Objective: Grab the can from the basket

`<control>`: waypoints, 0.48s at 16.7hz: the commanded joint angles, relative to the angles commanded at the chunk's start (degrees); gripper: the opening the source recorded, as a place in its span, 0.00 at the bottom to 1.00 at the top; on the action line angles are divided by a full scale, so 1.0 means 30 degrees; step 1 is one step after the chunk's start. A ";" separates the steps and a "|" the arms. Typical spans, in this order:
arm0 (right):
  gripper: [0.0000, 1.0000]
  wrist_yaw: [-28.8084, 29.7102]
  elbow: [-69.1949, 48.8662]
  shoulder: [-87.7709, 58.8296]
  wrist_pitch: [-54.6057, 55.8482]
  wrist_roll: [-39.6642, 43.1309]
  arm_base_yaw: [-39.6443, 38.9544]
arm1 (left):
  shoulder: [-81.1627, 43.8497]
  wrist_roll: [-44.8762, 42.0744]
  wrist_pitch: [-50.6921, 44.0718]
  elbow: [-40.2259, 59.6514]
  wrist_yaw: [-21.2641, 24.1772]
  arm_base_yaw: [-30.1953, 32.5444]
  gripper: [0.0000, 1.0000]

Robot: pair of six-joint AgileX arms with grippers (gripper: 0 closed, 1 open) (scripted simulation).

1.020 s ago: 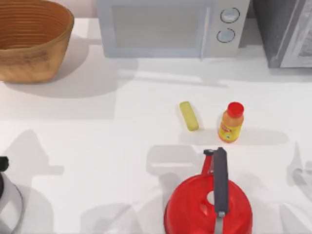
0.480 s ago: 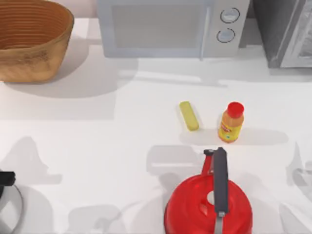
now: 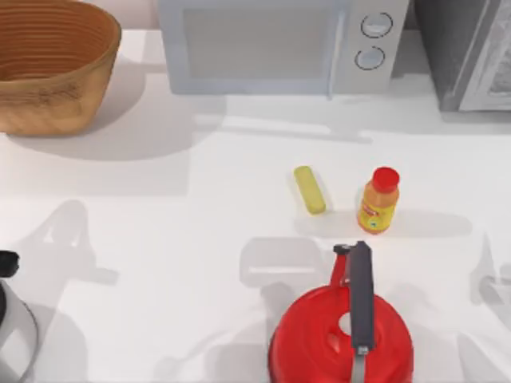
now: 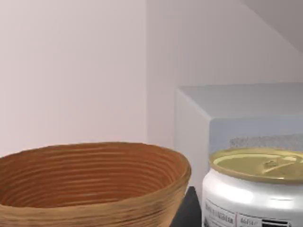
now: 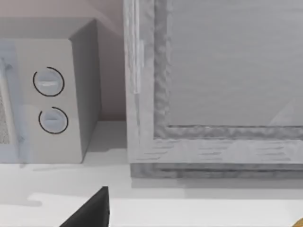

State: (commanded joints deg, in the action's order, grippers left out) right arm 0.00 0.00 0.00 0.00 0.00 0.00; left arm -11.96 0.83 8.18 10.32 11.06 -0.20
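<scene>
Reference landmark: the basket (image 3: pixel 49 68), seated at the table's (image 3: pixel 176 231) far left corner, tan wicker with concentric ribbing inside; in my left wrist view the basket (image 4: pixel 90 187) rises in front of the camera with its interior apparently bare. The can (image 4: pixel 253 189) appears close to that camera, outside and just beside the basket's rim, upright, gold top uppermost and pale label below; a dark finger (image 4: pixel 187 210) sits between can and basket, yet I cannot tell whether the left jaws are clenched on the can or released. My left arm (image 3: pixel 12 315) lies at the table's near left edge, well in front of the basket. To the basket's right, along the back, stands the microwave (image 3: pixel 279 44); farther right and nearer me lie the yellow bar (image 3: pixel 309 189) and the orange bottle (image 3: pixel 378 200), apart from each other; nearer still, the red kettle (image 3: pixel 342 335). My right wrist view faces the microwave's dials (image 5: pixel 49 100); right jaws' state: cannot tell.
</scene>
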 joint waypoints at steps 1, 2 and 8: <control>1.00 0.0000 0.0000 0.0000 0.0000 0.0000 0.0000 | -0.1341 0.0044 0.0839 0.0971 0.1122 0.0032 0.00; 1.00 0.0000 0.0000 0.0000 0.0000 0.0000 0.0000 | -0.2872 0.0074 0.1759 0.2015 0.2338 0.0087 0.00; 1.00 0.0000 0.0000 0.0000 0.0000 0.0000 0.0000 | -1.6078 -0.0082 0.8503 0.8800 1.0667 0.0976 0.00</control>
State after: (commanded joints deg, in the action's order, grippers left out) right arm 0.00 0.00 0.00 0.00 0.00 0.00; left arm -60.20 0.58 33.69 36.72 43.06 2.73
